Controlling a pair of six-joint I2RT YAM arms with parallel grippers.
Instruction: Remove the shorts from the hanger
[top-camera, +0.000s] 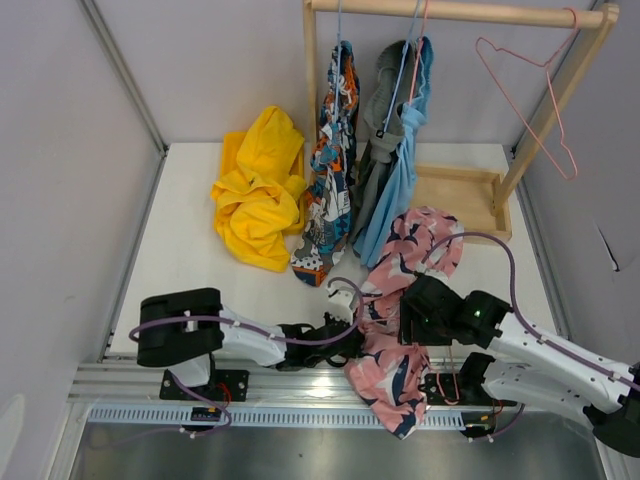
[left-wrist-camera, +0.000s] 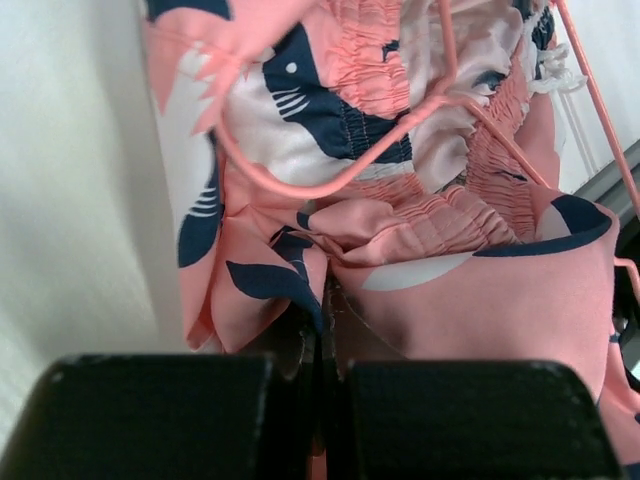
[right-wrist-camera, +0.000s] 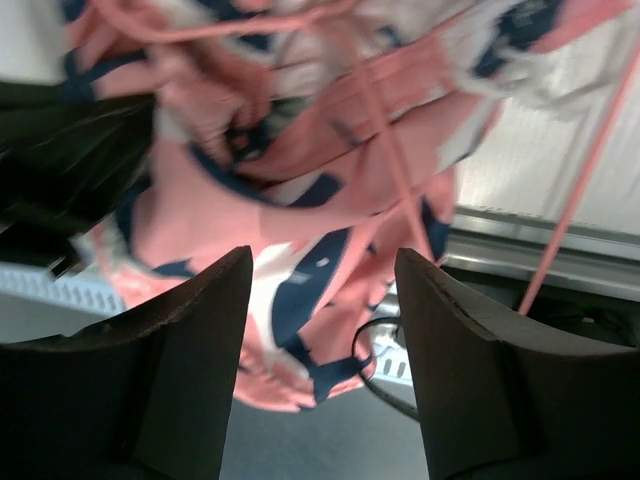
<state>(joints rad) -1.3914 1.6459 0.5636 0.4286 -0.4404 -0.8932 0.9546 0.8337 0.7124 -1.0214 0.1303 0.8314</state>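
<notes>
Left gripper (left-wrist-camera: 325, 370) clamped on pink shorts (left-wrist-camera: 400, 220) at near table (top-camera: 190, 285) edge; right gripper (right-wrist-camera: 325, 280) jaws apart over them; hanger (left-wrist-camera: 330, 183) wire threaded through waistband: I risk snagging, dragging both together

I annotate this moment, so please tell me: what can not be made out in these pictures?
1. Right wrist view: motion blur; whether the pink hanger wire lies inside the right gripper is unclear.
2. Left wrist view: the hanger's upper part, cut off by the top edge.
3. Top view: the left gripper, its tips covered by the pink shorts.
4. Top view: the grey shorts, partly behind the light blue shorts.
</notes>
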